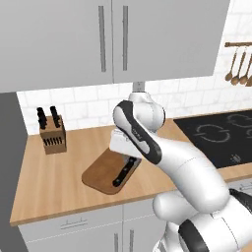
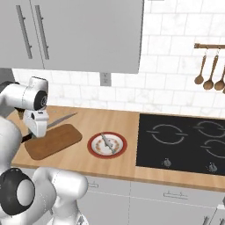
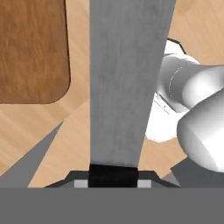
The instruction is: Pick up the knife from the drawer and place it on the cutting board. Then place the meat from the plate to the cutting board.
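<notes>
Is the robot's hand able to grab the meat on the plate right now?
Probably not yet: the gripper is shut on the knife. Otherwise the meat lies uncovered on the plate beside the cutting board, nothing blocking it.

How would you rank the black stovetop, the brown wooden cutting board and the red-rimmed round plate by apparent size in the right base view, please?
1. Black stovetop, clearly largest.
2. Brown wooden cutting board, though the arm hides part of it.
3. Red-rimmed round plate, smallest.

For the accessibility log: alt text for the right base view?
The gripper holds the knife over the far end of the cutting board, blade pointing towards the wall. The plate with the meat sits right of it, beside the black hob.
</notes>
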Motion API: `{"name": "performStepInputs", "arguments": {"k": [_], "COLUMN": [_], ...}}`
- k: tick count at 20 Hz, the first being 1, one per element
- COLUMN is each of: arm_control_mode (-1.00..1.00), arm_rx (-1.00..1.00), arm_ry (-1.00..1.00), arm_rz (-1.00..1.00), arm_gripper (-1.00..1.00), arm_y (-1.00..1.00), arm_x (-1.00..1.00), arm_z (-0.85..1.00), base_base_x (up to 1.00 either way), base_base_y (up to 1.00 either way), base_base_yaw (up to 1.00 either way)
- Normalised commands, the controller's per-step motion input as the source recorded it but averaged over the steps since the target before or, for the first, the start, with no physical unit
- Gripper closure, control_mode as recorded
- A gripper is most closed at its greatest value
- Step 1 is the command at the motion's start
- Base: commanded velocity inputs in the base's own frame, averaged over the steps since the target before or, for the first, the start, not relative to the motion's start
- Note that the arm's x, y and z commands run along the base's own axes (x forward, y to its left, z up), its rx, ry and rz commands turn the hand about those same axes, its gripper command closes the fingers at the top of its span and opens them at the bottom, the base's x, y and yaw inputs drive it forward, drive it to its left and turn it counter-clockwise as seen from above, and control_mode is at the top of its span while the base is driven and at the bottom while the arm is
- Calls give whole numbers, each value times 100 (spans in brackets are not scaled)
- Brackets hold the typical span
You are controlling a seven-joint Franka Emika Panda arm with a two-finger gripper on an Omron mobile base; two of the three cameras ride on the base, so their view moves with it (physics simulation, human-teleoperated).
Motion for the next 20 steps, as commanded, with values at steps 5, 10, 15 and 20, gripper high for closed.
{"name": "performStepInputs", "arguments": {"k": [5, 10, 15, 20], "arm_control_mode": [-100, -100, -100, -100], "arm_rx": [-10, -11, -1, 0], "arm_ry": [-1, -13, -5, -10], "arm_rz": [0, 0, 0, 0], "arm_gripper": [100, 100, 100, 100], "arm_y": [11, 0, 13, 22], "arm_x": [33, 21, 53, 57], "arm_z": [-68, -61, -41, -28], "base_base_x": [0, 0, 0, 0], "base_base_y": [0, 0, 0, 0], "base_base_yaw": [0, 0, 0, 0]}}
